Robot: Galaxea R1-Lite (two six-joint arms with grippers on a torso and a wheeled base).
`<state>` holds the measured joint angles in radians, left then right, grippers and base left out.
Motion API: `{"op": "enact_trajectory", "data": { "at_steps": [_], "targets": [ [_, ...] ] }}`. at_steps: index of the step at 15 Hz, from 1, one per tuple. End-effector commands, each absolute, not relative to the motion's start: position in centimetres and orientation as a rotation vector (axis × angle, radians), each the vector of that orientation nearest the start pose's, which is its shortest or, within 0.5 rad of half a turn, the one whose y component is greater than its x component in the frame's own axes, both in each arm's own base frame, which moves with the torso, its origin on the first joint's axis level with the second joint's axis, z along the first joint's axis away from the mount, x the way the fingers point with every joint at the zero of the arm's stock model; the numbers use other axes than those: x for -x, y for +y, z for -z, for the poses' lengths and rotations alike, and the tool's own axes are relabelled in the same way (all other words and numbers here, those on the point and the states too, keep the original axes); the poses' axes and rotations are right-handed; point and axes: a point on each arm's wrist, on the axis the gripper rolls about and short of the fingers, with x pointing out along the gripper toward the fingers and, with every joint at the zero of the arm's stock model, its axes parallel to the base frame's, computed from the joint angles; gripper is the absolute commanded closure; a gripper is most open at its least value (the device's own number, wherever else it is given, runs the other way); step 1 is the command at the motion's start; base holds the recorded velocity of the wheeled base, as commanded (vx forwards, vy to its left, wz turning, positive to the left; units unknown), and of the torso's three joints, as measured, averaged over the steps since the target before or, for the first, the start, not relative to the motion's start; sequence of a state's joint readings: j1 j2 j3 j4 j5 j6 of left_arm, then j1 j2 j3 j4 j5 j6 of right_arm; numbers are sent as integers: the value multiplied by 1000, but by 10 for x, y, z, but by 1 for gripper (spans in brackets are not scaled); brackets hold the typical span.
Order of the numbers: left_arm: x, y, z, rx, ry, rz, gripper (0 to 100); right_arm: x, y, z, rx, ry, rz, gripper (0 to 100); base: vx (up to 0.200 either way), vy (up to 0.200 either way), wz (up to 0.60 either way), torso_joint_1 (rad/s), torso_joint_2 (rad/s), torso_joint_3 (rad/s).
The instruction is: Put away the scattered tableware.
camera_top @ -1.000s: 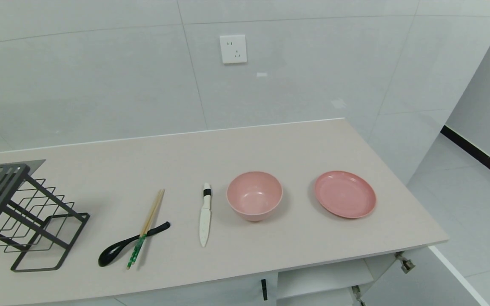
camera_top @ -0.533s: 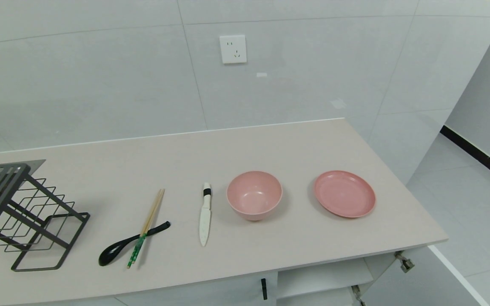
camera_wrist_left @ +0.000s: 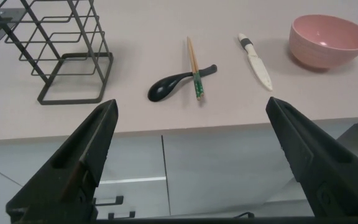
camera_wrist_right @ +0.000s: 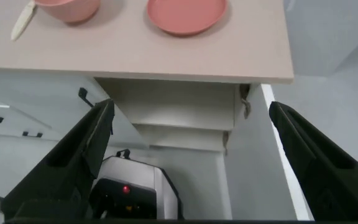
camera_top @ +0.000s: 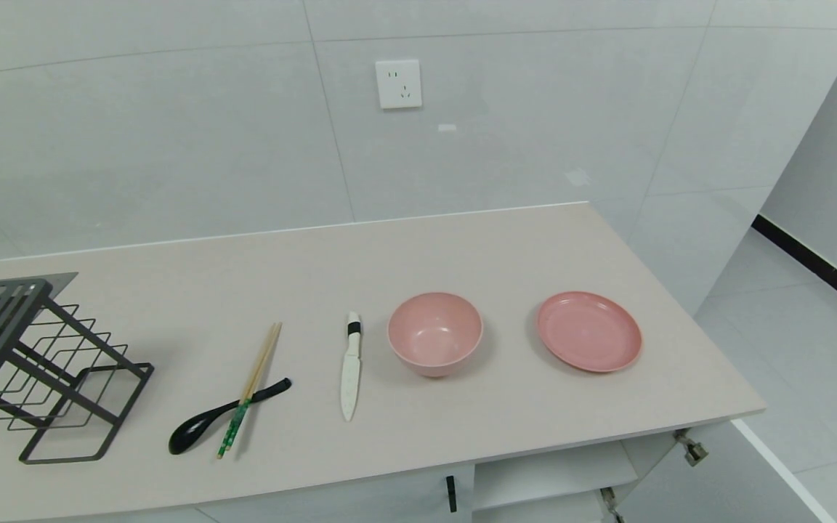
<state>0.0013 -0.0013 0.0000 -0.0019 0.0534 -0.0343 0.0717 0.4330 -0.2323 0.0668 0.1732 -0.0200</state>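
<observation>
Head view, counter (camera_top: 462, 247) stock: wire rack (camera_top: 41, 378) at the left end; chopsticks (camera_top: 254, 378) crossing the handle of a black spoon (camera_top: 197, 430), just right of the rack; white knife (camera_top: 350, 367) at mid-counter, tip toward the front edge; pink bowl (camera_top: 434, 334) upright beside it; pink plate (camera_top: 589, 331) nearest the right end, apart from the bowl. All five pieces lie loose on the counter, none yet in the rack.

Left fingers (camera_wrist_left: 73, 168): spread wide, holding nothing, above counter height before the front edge, facing the spoon and chopsticks. Right fingers (camera_wrist_right: 73, 162): likewise spread and empty, above counter height off the front right corner, with an open cabinet (camera_wrist_right: 179, 115) ahead.

Step in hand, as judged — first pick-up, not yet begun. Keep each arm above counter level while moving in, or the front edge may be struck. The left arm suits the pieces nearest the rack. Take the chopsticks first, since they appear to rest on the spoon and could roll if it were drawn out. Come straight down and close across both sticks near their middle. Plate — grip by the rim on the side toward the front edge.
</observation>
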Motion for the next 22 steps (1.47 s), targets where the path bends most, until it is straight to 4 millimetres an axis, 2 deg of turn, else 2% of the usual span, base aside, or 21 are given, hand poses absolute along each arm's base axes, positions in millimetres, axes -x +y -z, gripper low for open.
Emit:
{"op": "enact_trajectory", "data": {
  "at_steps": [1,2,4,7,10,15,19,22],
  "targets": [
    [23,1,-76,34,-4,-55,0,-53,9,-151,-2,386,-287,0,0,0,0,0,0,0],
    [23,1,-76,34,-2,-55,0,-70,11,-157,-1,370,-289,0,0,0,0,0,0,0],
    [23,1,-76,34,-2,-54,0,-88,12,-166,-1,359,-300,0,0,0,0,0,0,0],
    [23,1,-76,31,-2,-54,0,-104,14,-172,25,380,-307,0,0,0,0,0,0,0],
    [23,1,-76,32,-2,-52,0,-137,17,-160,35,450,-342,0,0,0,0,0,0,0],
    [23,1,-76,32,-2,-54,0,-204,24,-132,71,395,-357,0,0,0,0,0,0,0],
    [23,1,-76,35,-2,-54,0,-230,34,-136,118,367,-391,0,0,0,0,0,0,0],
    [23,1,-76,35,-2,-54,0,-232,35,-138,119,358,-389,0,0,0,0,0,0,0]
  ]
}}
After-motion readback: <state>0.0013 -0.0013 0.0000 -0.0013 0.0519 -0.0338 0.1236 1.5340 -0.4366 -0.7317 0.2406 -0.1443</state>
